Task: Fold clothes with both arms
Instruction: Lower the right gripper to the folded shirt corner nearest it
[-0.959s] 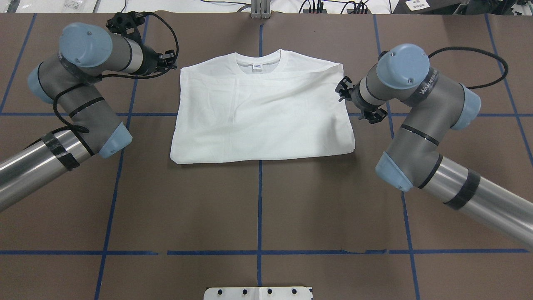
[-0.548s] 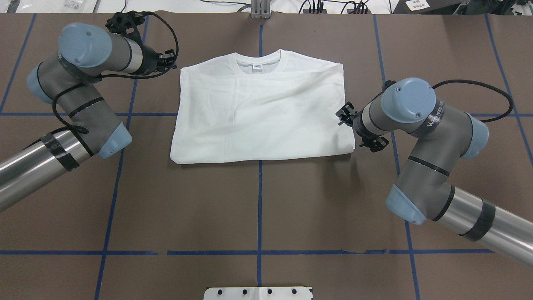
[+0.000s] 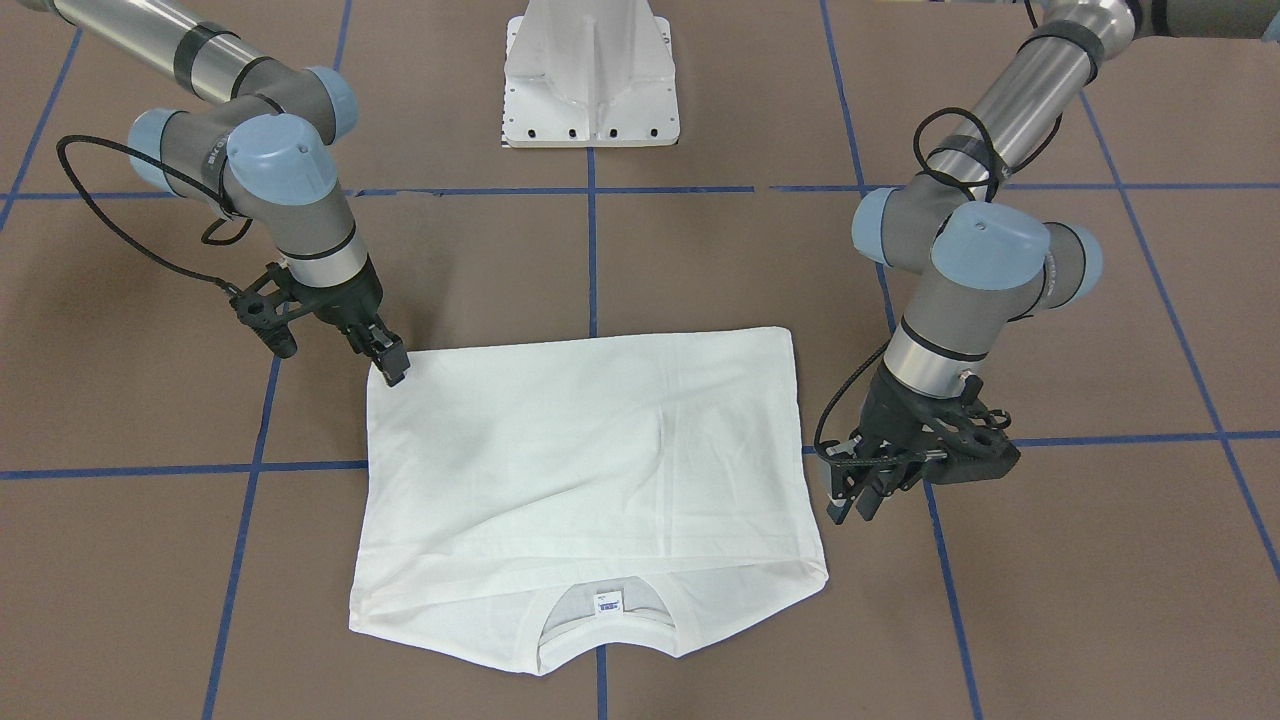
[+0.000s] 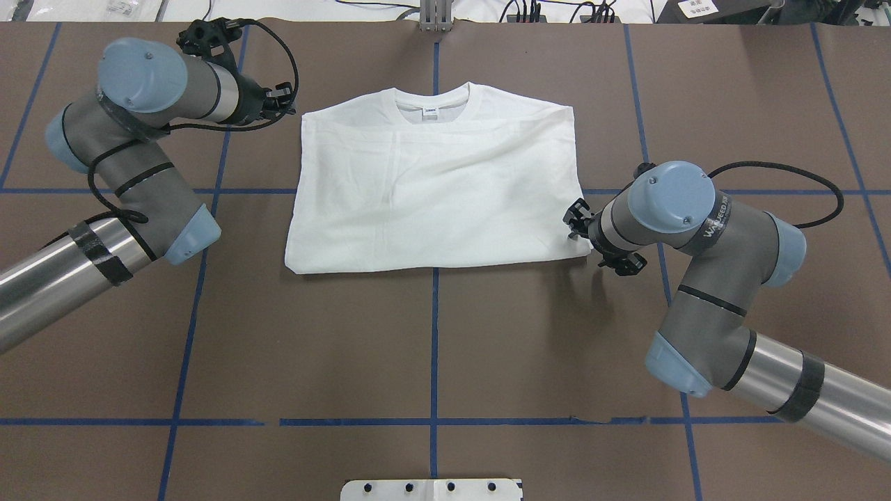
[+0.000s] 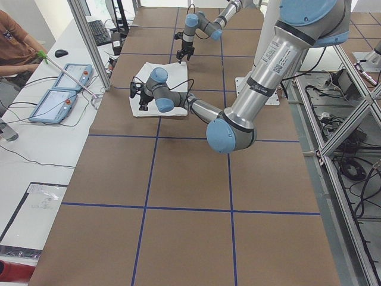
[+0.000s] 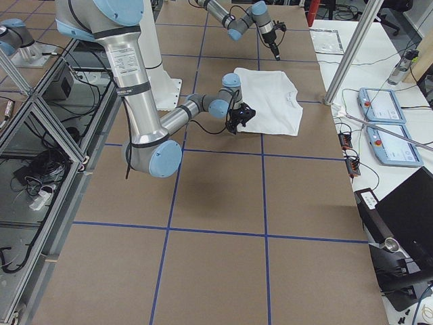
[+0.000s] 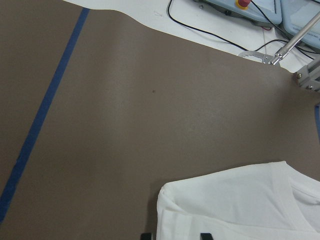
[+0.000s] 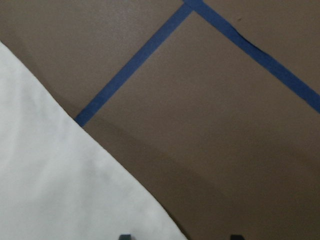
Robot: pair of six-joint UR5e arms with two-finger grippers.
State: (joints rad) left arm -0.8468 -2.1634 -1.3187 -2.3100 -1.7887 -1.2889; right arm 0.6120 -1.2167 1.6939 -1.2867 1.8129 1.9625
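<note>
Brown and matte, our table is ruled into squares by strips of blue tape. On its half farther from the robot we see the white shirt lying flat. It is folded into a rough rectangle that widens a little toward the near edge. The soft cloth carries shallow creases, and its ribbed round collar with a small label sits at the far edge.

At the shirt's near corner on the robot's right we find the right claw, black and angular, with its fingers set fairly wide. In its wrist view one tip stands over cloth and the other over bare table, so the shirt's edge runs between them. We cannot tell whether it presses on the cloth.

The left claw hangs just beside the far corner on the robot's left. Its fingers are parted by a narrower gap and are not closed on anything, and in its wrist view the cloth's corner lies between the tips.

Behind them we see the right arm and the left arm. Both are silver-grey tubes with light blue caps and looping black cables.

A white metal base stands near the robot's edge. In the left side view a person's sleeve shows by two flat control pads.
</note>
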